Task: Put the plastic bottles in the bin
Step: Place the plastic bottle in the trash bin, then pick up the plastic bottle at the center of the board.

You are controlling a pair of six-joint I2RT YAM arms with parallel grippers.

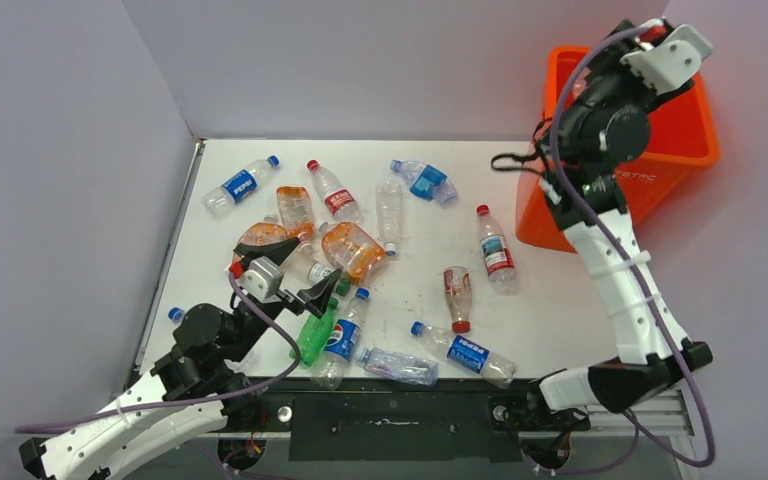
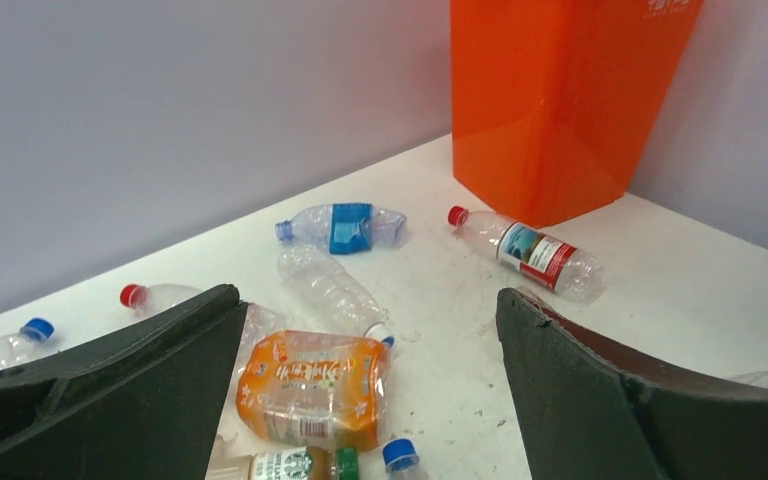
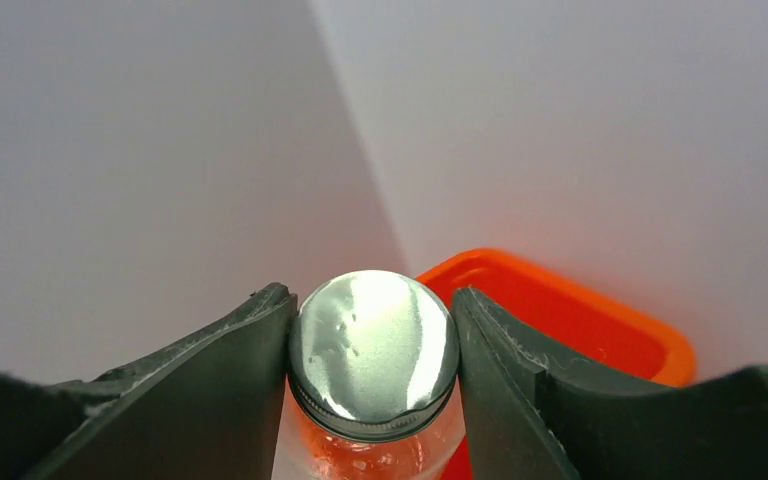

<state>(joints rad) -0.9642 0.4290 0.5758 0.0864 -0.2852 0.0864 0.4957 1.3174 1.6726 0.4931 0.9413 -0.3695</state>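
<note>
My right gripper [image 3: 372,300] is shut on the neck of a clear bottle with a silver cap [image 3: 374,345], held high over the orange bin [image 3: 600,310]. In the top view that gripper [image 1: 653,38] is above the bin [image 1: 705,150] at the far right corner. My left gripper [image 1: 315,300] is open and well above the table, holding nothing. Between its fingers [image 2: 160,370] lies a crushed orange-labelled bottle [image 2: 315,388]. A green bottle [image 1: 315,335] lies just under that arm. Several plastic bottles are scattered over the table, among them a red-labelled one [image 1: 496,250] near the bin.
Grey walls close the table on the left and at the back. A Pepsi bottle [image 1: 240,185] lies at the far left, and a crushed blue-labelled one [image 2: 345,225] lies mid-back. More bottles [image 1: 465,352] lie close to the front edge, beside the arm bases.
</note>
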